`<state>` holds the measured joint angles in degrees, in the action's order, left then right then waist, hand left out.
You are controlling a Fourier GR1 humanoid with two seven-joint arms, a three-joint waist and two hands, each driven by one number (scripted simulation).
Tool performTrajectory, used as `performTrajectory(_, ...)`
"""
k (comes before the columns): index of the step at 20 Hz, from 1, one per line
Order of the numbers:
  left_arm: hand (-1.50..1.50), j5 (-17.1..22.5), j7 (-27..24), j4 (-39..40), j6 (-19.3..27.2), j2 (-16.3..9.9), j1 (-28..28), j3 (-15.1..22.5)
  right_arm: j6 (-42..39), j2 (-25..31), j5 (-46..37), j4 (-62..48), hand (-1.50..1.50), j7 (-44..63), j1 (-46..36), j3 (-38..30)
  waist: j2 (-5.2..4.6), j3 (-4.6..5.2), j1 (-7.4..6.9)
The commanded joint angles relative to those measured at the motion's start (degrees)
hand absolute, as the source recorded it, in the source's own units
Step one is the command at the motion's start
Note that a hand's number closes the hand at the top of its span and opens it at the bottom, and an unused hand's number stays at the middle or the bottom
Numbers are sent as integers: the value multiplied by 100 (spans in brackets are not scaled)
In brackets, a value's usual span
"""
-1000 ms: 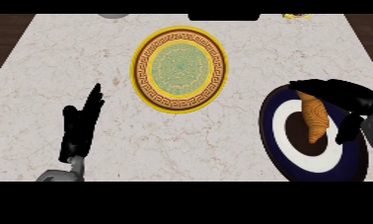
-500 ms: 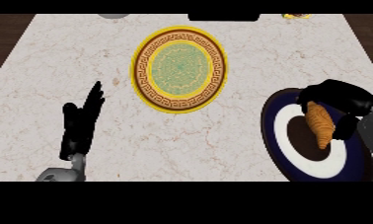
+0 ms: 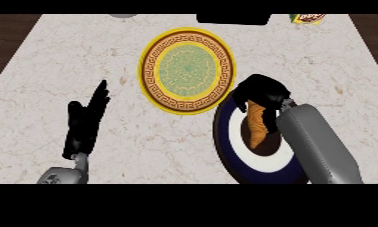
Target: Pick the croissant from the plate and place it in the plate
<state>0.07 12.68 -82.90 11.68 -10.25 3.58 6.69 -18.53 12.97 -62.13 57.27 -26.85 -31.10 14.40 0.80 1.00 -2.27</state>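
A golden-brown croissant [image 3: 258, 126] lies on the dark blue plate with a white ring [image 3: 232, 153] at the lower right of the counter. My right hand [image 3: 260, 91] sits over the croissant's far end with its fingers curled round it. The grey right forearm covers the plate's right side. A yellow plate with a green middle and a brown patterned band [image 3: 188, 71] lies up and to the left of the blue plate, the two rims nearly touching. My left hand [image 3: 83, 123] rests open at the lower left, fingers straight and pointing up.
A dark object [image 3: 233, 18] stands at the counter's back edge. A small yellow packet [image 3: 308, 18] lies at the back right, and a grey round thing [image 3: 123, 15] at the back left. Dark floor shows past the counter's left edge [image 3: 13, 56].
The blue plate now appears further left, closer to the yellow plate. My right hand has come down over the croissant's far end and curled round it. The left hand has kept still.
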Motion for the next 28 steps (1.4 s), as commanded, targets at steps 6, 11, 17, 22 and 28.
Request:
performTrajectory(6, 0, -48, -83, 204, -55, 116, 124, 114, 1159, -1277, 1029, 1149, 150, 3014, -628, 1307, -53, -96, -226)
performTrajectory(11, 0, -7, 71, 201, -109, 6, 264, -2, 2516, -1291, 1659, 1824, 150, 4398, -860, 2099, -74, -100, -170)
performTrajectory(17, 0, -35, -41, -11, -13, 1, -60, -74, 3248, -1296, 1567, 1933, 150, 6234, -1884, 2450, -69, -96, 14)
performTrajectory(22, 0, -56, 74, -79, -43, 26, -43, -91, 3769, -1296, 1964, 1212, 150, 6946, -2685, 2557, -86, -97, 47)
performTrajectory(28, 0, -7, -161, 86, -232, -98, -95, -289, 3933, -1297, 2386, -295, 150, 5999, -3105, 1981, -102, -97, 83)
